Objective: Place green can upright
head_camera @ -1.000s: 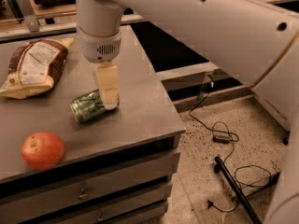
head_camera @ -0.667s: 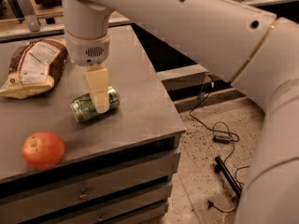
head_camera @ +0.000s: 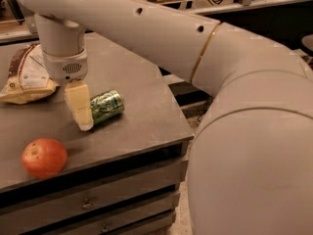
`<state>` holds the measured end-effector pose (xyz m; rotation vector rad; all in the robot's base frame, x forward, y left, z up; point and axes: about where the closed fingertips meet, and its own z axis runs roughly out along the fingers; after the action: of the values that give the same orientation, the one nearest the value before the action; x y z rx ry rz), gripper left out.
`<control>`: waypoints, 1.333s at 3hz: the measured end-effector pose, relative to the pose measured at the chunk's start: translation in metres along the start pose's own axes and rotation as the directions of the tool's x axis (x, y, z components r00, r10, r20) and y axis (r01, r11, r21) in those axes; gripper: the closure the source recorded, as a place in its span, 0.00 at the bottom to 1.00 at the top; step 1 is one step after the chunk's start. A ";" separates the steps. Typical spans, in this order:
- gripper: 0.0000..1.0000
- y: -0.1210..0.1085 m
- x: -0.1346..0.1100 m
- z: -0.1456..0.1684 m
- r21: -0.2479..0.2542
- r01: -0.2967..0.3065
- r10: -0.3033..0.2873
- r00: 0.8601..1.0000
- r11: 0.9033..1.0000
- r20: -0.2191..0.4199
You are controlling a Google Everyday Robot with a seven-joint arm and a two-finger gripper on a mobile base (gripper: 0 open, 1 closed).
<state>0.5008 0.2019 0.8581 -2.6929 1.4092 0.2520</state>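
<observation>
Over to the grey table (head_camera: 146, 116) now; find the gripper (head_camera: 84, 121) low above its middle, pale and yellowish, hung from a round white wrist housing (head_camera: 66, 65) and tipped down almost onto the surface; released or clenched, cannot tell from here. Just right of it, see the green can (head_camera: 108, 105); lying on its side, not upright, long axis running left to right and angled a little toward the far side; left end tucked behind the gripper, touching or barely apart, hard to call; pale markings along the shiny green wall. Look near and left for a round red-orange fruit (head_camera: 44, 157), resting close to the table's near edge, well apart from the can. Look far and left for a crinkled snack bag (head_camera: 27, 75), brown and white, lying flat, partly hidden behind the wrist housing. Under the tabletop, note dark drawer fronts (head_camera: 98, 199) with small knobs. Across the top and down the whole right side, note the big white arm (head_camera: 234, 131), filling much of the view.
</observation>
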 end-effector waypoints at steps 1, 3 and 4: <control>0.00 -0.003 -0.001 0.002 0.012 0.000 0.000 1.000 1.000 0.007; 0.00 0.018 0.012 0.025 -0.029 -0.004 0.004 1.000 1.000 -0.011; 0.15 0.016 0.011 0.026 -0.024 -0.004 0.003 1.000 1.000 -0.008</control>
<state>0.4906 0.1882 0.8301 -2.7136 1.4221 0.2600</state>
